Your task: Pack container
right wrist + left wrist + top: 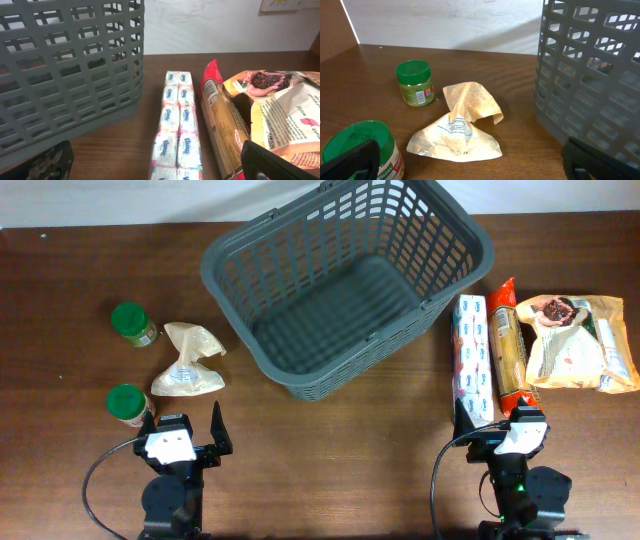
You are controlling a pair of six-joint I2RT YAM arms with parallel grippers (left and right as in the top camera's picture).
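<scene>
Both tools hung well above the near edge of the desk point(330, 480), and neither held anything. The left tool point(185, 422) had its fingers spread wide. The right tool point(503, 420) was spread just as wide.

A green-lidded near jar point(127, 402) stood just beside the left tool's left finger. Ahead of that tool lay a crumpled tan pouch point(188, 360), flat on the desk. Beyond the pouch and to the left stood the far jar point(133, 323), upright and also green-lidded.

The end of a long pack of tissues point(472, 360) lay just ahead of the right tool, running straight away from it. A red-and-tan packet point(511, 345) lay touching the tissues on their right side. Further right, a printed bag point(580, 345) lay flat, overlapping the packet's edge.

The basket point(215, 265) stood farther off, ahead and right of the left tool, ahead and left of the right one. It sat at an angle to the desk edge, and its floor showed bare through the open top.

By my reading, packing had not yet begun. All six items remained outside the basket, three on each side.
</scene>
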